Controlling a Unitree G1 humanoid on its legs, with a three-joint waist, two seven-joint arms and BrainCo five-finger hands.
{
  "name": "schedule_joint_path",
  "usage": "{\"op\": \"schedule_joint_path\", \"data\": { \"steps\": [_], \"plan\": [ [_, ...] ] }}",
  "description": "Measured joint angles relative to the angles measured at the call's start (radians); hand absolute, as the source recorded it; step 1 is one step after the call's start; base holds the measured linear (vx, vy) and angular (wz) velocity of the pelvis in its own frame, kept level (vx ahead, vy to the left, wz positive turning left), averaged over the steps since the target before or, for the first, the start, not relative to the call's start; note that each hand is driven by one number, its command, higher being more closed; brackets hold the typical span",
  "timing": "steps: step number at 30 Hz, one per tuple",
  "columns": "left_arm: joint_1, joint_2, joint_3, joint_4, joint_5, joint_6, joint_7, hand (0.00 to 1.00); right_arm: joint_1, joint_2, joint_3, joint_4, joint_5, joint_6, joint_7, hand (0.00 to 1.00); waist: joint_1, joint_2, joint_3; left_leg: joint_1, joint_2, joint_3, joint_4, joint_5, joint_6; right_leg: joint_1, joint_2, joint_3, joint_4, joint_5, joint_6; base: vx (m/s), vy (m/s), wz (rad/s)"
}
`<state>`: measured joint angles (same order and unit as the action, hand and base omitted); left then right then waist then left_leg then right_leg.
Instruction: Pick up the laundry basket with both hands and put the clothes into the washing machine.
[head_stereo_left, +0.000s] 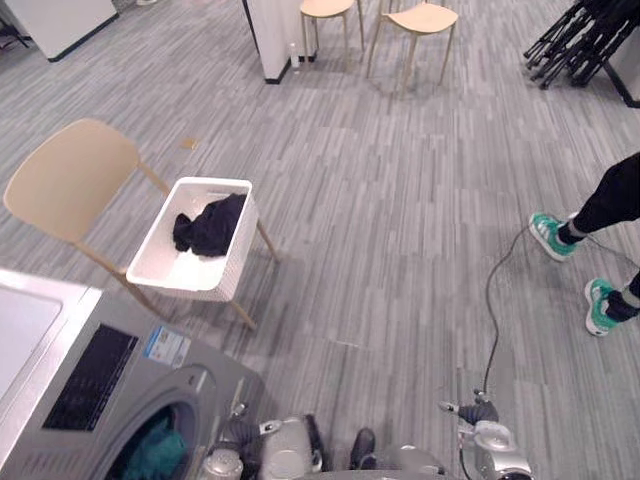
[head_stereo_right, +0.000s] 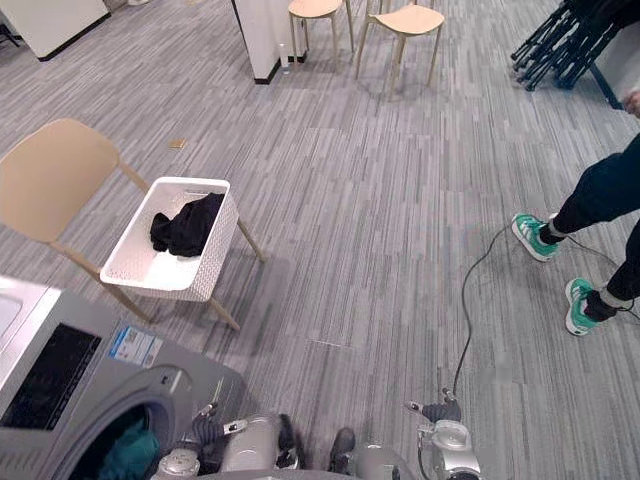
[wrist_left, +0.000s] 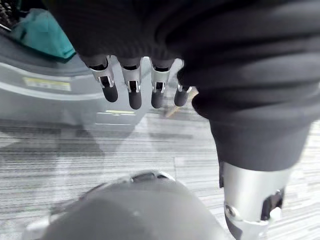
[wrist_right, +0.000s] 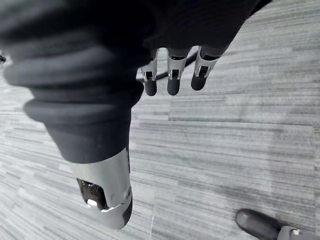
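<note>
A white laundry basket (head_stereo_left: 165, 265) rests on the seat of a beige wooden chair (head_stereo_left: 70, 180), ahead and to my left. Dark clothes (head_stereo_left: 210, 225) lie bunched at its far end. The grey washing machine (head_stereo_left: 120, 390) stands at my lower left, its round opening facing me with a teal cloth (head_stereo_left: 155, 450) inside. My left hand (wrist_left: 130, 92) hangs low beside the machine (wrist_left: 60, 85), fingers straight and holding nothing. My right hand (wrist_right: 172, 82) hangs over bare floor, fingers straight too. Both hands are well short of the basket.
A person in teal shoes (head_stereo_left: 550, 235) stands on the grey plank floor at the right. Two more beige chairs (head_stereo_left: 420, 20) and a white pillar (head_stereo_left: 270, 35) stand at the back. Folded black stands (head_stereo_left: 580, 35) lean in the far right corner.
</note>
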<state>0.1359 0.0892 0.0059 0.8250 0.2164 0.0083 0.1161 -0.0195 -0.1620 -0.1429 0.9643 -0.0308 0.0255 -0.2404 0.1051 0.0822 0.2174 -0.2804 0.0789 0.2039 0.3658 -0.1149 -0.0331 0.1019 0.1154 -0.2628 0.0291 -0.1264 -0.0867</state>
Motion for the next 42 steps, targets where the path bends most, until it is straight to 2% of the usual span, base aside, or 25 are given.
{"op": "schedule_joint_path", "data": {
  "steps": [3,6,7,8,9,10,11,13,15,16,17,18,19,22,23,27,29,30,31,32,35,36,37,39,42],
  "plan": [
    [-0.018,0.001,0.007,0.001,0.003,-0.004,0.0,0.0,-0.024,-0.007,0.002,-0.005,-0.002,0.001,-0.001,0.0,0.019,-0.014,0.012,-0.044,-0.039,-0.01,0.067,-0.018,0.061,0.008,-0.027,0.039,-0.015,-0.01,0.017,0.41,0.093,-0.06],
    [-0.015,0.0,0.006,0.015,0.002,-0.004,0.001,0.0,-0.023,-0.001,0.002,-0.005,-0.024,-0.002,-0.001,0.0,0.02,-0.016,0.013,-0.028,-0.056,0.019,0.112,-0.052,0.123,0.025,-0.052,0.041,0.146,-0.111,0.148,0.41,0.139,-0.05],
    [-0.016,0.004,0.006,0.032,0.001,-0.006,0.001,0.0,-0.012,0.012,0.003,-0.006,-0.032,-0.006,-0.001,0.0,0.021,-0.018,0.004,0.048,-0.059,0.031,0.081,-0.114,0.144,-0.036,-0.087,0.036,0.394,-0.17,0.211,0.5,0.118,0.09],
    [-0.015,0.018,0.001,0.038,0.001,-0.006,0.001,0.0,-0.006,0.029,0.003,-0.008,-0.038,-0.007,0.001,0.0,0.016,-0.055,0.002,0.098,-0.087,0.019,0.07,-0.146,0.157,-0.144,-0.153,0.031,0.696,-0.156,0.237,0.53,0.107,0.21],
    [-0.018,0.029,0.001,0.039,0.0,-0.007,0.001,0.0,-0.003,0.033,0.003,-0.008,-0.041,-0.007,0.001,0.0,0.015,-0.072,0.005,0.121,-0.103,0.013,0.069,-0.161,0.164,-0.202,-0.191,0.023,0.834,-0.132,0.234,0.66,0.081,0.52],
    [-0.023,0.037,-0.002,0.048,-0.001,0.0,0.003,0.0,0.006,0.032,0.001,-0.008,-0.042,-0.006,0.001,0.0,0.007,-0.084,0.006,0.163,-0.122,-0.016,0.071,-0.188,0.175,-0.27,-0.243,0.013,1.005,-0.149,0.193,0.53,0.047,0.56],
    [-0.022,0.036,-0.004,0.048,-0.002,0.004,0.01,0.0,0.013,0.032,0.0,-0.008,-0.041,-0.004,-0.001,0.0,0.001,-0.082,0.007,0.186,-0.124,-0.034,0.069,-0.193,0.176,-0.289,-0.261,0.006,1.028,-0.161,0.173,0.61,0.038,0.89],
    [-0.021,0.031,-0.012,0.047,-0.011,0.008,0.025,0.0,0.026,0.036,0.006,-0.009,-0.042,-0.003,0.001,0.0,-0.024,-0.059,0.014,0.287,-0.12,-0.135,0.006,-0.195,0.176,-0.342,-0.267,-0.007,0.873,-0.201,0.138,0.41,-0.007,1.01],
    [-0.042,0.017,-0.011,0.042,-0.013,0.008,0.037,0.0,0.024,0.033,0.006,-0.012,-0.042,-0.003,0.001,0.0,-0.035,-0.035,0.017,0.317,-0.098,-0.229,-0.025,-0.194,0.174,-0.392,-0.198,0.112,0.636,-0.195,0.145,0.49,-0.101,1.29],
    [-0.054,0.014,-0.012,0.028,-0.012,0.007,0.041,0.0,0.037,0.033,0.004,-0.039,-0.041,-0.001,-0.003,0.0,-0.043,-0.034,0.016,0.315,-0.099,-0.293,-0.024,-0.191,0.136,-0.398,-0.161,0.235,0.441,-0.148,0.174,0.65,-0.191,1.92],
    [-0.064,0.019,-0.011,0.022,-0.015,0.004,0.041,0.0,0.069,0.04,0.003,-0.076,-0.041,-0.002,-0.011,0.0,-0.035,-0.059,0.009,0.307,-0.122,-0.342,0.007,-0.21,0.089,-0.396,-0.174,0.299,0.284,-0.007,0.17,0.55,-0.218,1.53],
    [-0.066,0.02,-0.009,0.019,-0.016,0.004,0.041,0.0,0.078,0.042,0.004,-0.084,-0.041,-0.002,-0.012,0.0,-0.032,-0.069,0.009,0.307,-0.127,-0.348,0.023,-0.223,0.069,-0.398,-0.184,0.297,0.269,0.038,0.162,0.45,-0.224,1.42],
    [-0.068,-0.002,0.012,0.024,-0.029,0.006,0.045,0.0,0.081,0.039,0.014,-0.085,-0.042,0.002,-0.009,0.0,-0.029,-0.044,0.012,0.282,-0.108,-0.363,0.11,-0.263,0.021,-0.398,-0.187,0.254,0.324,0.084,0.171,0.35,-0.189,0.99],
    [-0.051,-0.026,0.048,-0.003,-0.095,0.003,0.061,0.0,0.043,0.034,0.047,-0.145,-0.041,-0.014,-0.019,0.0,-0.021,-0.016,0.01,0.111,-0.027,-0.277,0.371,-0.211,-0.085,-0.32,-0.19,0.15,0.264,0.041,0.13,0.43,-0.202,1.15],
    [-0.055,-0.026,0.044,-0.009,-0.12,0.003,0.061,0.0,0.034,0.035,0.049,-0.155,-0.04,-0.021,-0.021,0.0,-0.007,-0.016,0.013,0.085,0.035,-0.167,0.39,-0.213,-0.079,-0.253,-0.199,0.093,0.229,0.033,0.118,0.33,-0.158,1.0],
    [-0.059,-0.031,0.025,-0.019,-0.129,-0.007,0.062,0.0,0.038,0.031,0.042,-0.156,-0.038,-0.022,-0.047,0.0,-0.023,-0.039,0.017,0.043,0.118,0.142,0.286,-0.187,-0.022,-0.091,-0.27,-0.111,0.12,0.014,0.144,0.25,-0.071,1.45],
    [-0.066,-0.046,0.016,0.001,-0.129,-0.006,0.062,0.0,0.047,0.02,0.04,-0.155,-0.038,-0.017,-0.064,0.0,-0.037,-0.011,0.005,0.011,0.149,0.332,0.146,-0.146,0.02,-0.038,-0.287,-0.25,0.088,-0.006,0.184,0.22,0.075,1.7],
    [-0.069,-0.046,0.012,0.009,-0.128,-0.006,0.062,0.0,0.048,0.022,0.038,-0.154,-0.037,-0.014,-0.066,0.0,-0.037,-0.004,0.002,0.008,0.147,0.362,0.1,-0.116,0.033,-0.027,-0.288,-0.274,0.089,-0.012,0.194,0.25,0.174,1.47],
    [-0.077,-0.043,0.006,0.014,-0.132,-0.006,0.061,0.0,0.052,0.03,0.028,-0.15,-0.038,-0.007,-0.068,0.0,-0.035,-0.006,0.0,0.007,0.122,0.364,0.071,-0.067,0.084,0.002,-0.302,-0.321,0.092,-0.029,0.221,0.28,0.197,1.29],
    [-0.076,-0.039,0.007,0.015,-0.134,-0.008,0.062,0.0,0.06,0.047,0.02,-0.151,-0.038,0.002,-0.067,0.0,-0.034,-0.027,-0.002,0.011,0.076,0.332,0.06,-0.077,0.096,0.013,-0.332,-0.354,0.122,-0.034,0.228,0.29,0.205,1.2],
    [-0.077,-0.041,0.007,0.032,-0.135,-0.016,0.065,0.0,0.056,0.069,0.017,-0.168,-0.057,0.003,-0.071,0.0,-0.036,-0.04,-0.005,0.051,0.012,0.282,0.049,-0.119,0.12,-0.02,-0.443,-0.356,0.381,-0.053,0.252,0.36,0.261,0.85],
    [-0.077,-0.04,0.006,0.042,-0.135,-0.015,0.066,0.0,0.055,0.077,0.023,-0.192,-0.071,0.006,-0.071,0.0,-0.039,-0.041,-0.006,0.086,-0.017,0.253,0.043,-0.131,0.135,-0.075,-0.507,-0.307,0.582,-0.045,0.205,0.27,0.178,0.66],
    [-0.078,-0.038,0.006,0.05,-0.134,-0.013,0.068,0.0,0.052,0.079,0.028,-0.212,-0.085,0.005,-0.071,0.0,-0.046,-0.041,-0.005,0.113,-0.036,0.222,0.032,-0.134,0.14,-0.124,-0.519,-0.236,0.713,-0.073,0.163,0.34,0.192,0.8],
    [-0.072,-0.025,0.009,0.056,-0.135,-0.008,0.079,0.0,0.033,0.059,0.019,-0.256,-0.119,0.005,-0.072,0.0,-0.073,-0.043,-0.004,0.171,-0.058,0.155,0.008,-0.134,0.14,-0.221,-0.454,-0.065,0.863,-0.128,0.158,0.36,0.06,1.07],
    [-0.067,-0.038,0.007,0.053,-0.133,0.004,0.074,0.0,0.015,-0.064,-0.049,-0.287,-0.113,-0.009,-0.062,0.0,-0.094,-0.05,0.0,0.22,-0.068,0.054,-0.015,-0.134,0.139,-0.312,-0.306,0.118,0.724,-0.182,0.174,0.29,-0.032,1.06]
  ]
}}
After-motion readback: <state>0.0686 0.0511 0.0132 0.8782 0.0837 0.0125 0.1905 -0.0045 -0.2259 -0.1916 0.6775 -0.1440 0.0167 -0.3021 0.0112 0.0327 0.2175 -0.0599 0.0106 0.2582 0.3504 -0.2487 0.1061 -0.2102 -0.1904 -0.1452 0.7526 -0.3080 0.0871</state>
